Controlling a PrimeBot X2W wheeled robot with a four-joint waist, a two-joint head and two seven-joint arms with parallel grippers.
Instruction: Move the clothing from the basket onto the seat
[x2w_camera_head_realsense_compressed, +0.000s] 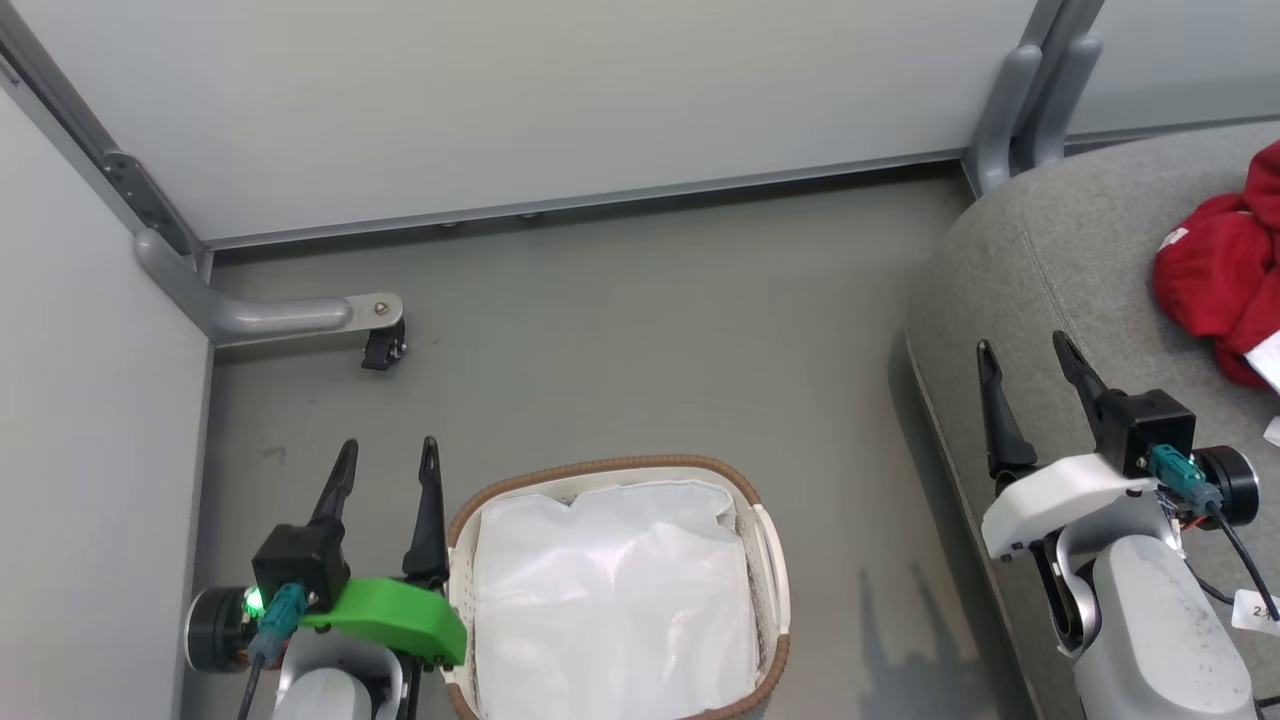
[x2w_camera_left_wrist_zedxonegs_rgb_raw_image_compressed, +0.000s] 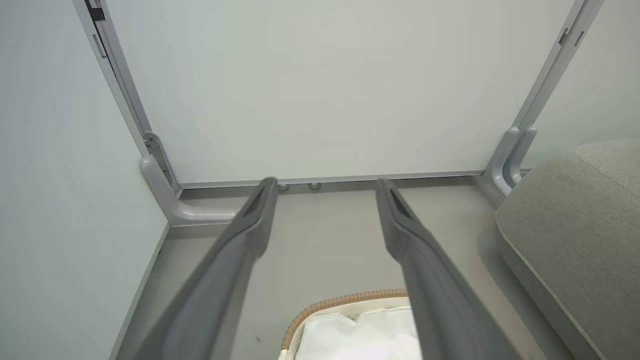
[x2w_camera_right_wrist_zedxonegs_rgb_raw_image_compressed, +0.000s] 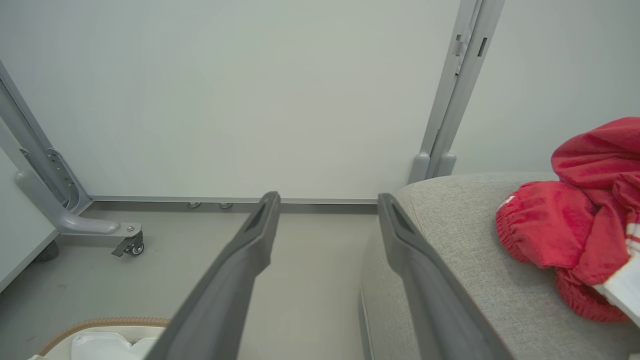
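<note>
While left gripper (x2w_camera_head_realsense_compressed: 389, 443), right gripper (x2w_camera_head_realsense_compressed: 1022, 341) gape, clothing (x2w_camera_head_realsense_compressed: 1215, 280) tops seat (x2w_camera_head_realsense_compressed: 1050, 230) (seemingly clear of edge).

Clothing (x2w_camera_head_realsense_compressed: 1215, 275) on seat (x2w_camera_head_realsense_compressed: 1050, 260), basket (x2w_camera_head_realsense_compressed: 765, 540) on floor left of seat

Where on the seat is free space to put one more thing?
The seat is bare from its rounded left edge to the red clothing. The floor between basket and seat is bare too. Crowded: the seat's right side.
</note>
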